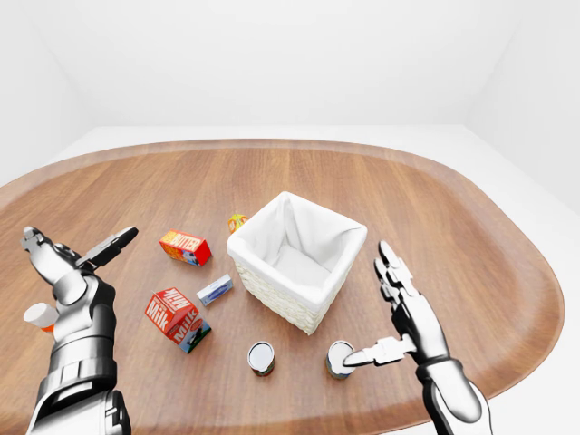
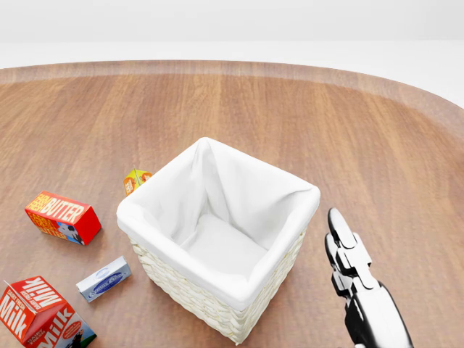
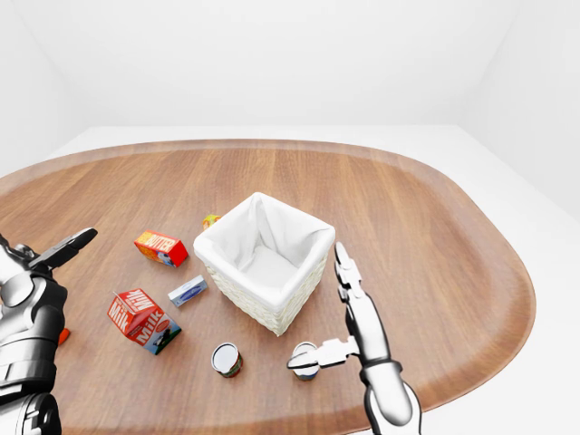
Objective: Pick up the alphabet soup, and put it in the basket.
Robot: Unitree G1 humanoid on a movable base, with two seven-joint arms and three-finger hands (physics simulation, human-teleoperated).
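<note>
A white-lined wicker basket (image 1: 297, 260) stands near the middle of the oval wooden surface (image 1: 453, 217), empty inside. Two upright cans sit at about 6 o'clock from it in the left-eye view: one can (image 1: 262, 358) to the left, and another can (image 1: 340, 359) to the right; their labels are too small to tell which is the alphabet soup. The right hand (image 1: 399, 308) is spread wide, fingers pointing up, and its thumb tip reaches the rim of the right-hand can without closing round it. The left hand (image 1: 68, 258) hovers at 9 o'clock of the basket, also open wide, holding nothing.

At 9 o'clock from the basket lie a red butter box (image 2: 62, 218), a small blue-and-white box (image 2: 104, 278) and, lower, a tilted milk carton (image 1: 178, 319). A small orange carton (image 2: 135, 180) peeks out just beside the basket's 10 o'clock corner. A white-capped item (image 1: 40, 316) shows partly behind the left wrist.
</note>
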